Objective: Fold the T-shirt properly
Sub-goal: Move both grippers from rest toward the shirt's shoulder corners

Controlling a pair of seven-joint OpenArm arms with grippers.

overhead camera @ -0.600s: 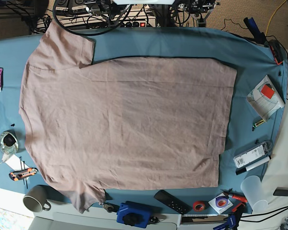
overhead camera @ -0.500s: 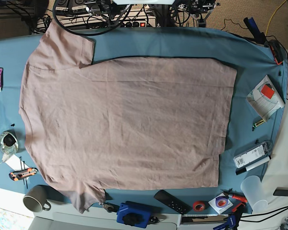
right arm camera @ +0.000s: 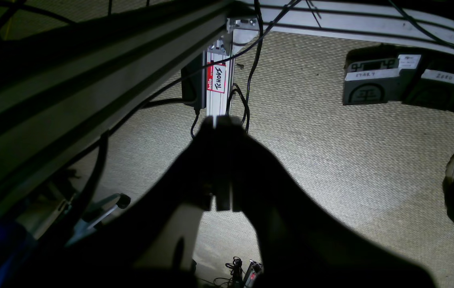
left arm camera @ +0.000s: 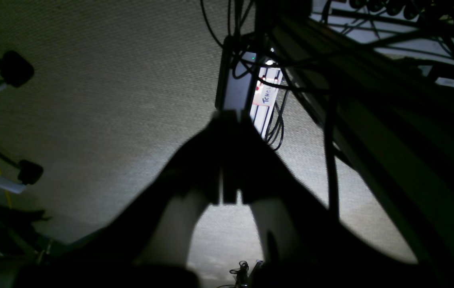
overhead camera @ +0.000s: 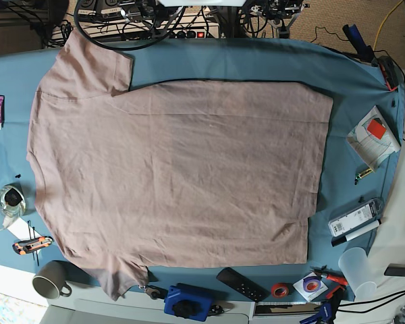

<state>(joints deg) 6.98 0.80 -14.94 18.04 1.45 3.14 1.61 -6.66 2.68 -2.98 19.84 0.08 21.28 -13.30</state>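
The T-shirt (overhead camera: 175, 172) lies spread flat on the teal tablecloth (overhead camera: 243, 64) in the base view, neck end to the left and hem to the right. One sleeve points to the top left, the other to the bottom left. Neither arm reaches over the cloth there. In the left wrist view my left gripper (left arm camera: 227, 120) is a dark silhouette with its fingers pressed together, shut on nothing, above beige carpet. My right gripper (right arm camera: 221, 120) looks the same in the right wrist view: shut, empty, over carpet beside the table frame.
Small items ring the shirt: a grey mug (overhead camera: 50, 279), an orange box cutter (overhead camera: 32, 245), a blue device (overhead camera: 187, 301), a black remote (overhead camera: 241, 284), red tape (overhead camera: 279, 290), a clear cup (overhead camera: 360, 268), a white box (overhead camera: 354, 218). Cables crowd the far edge.
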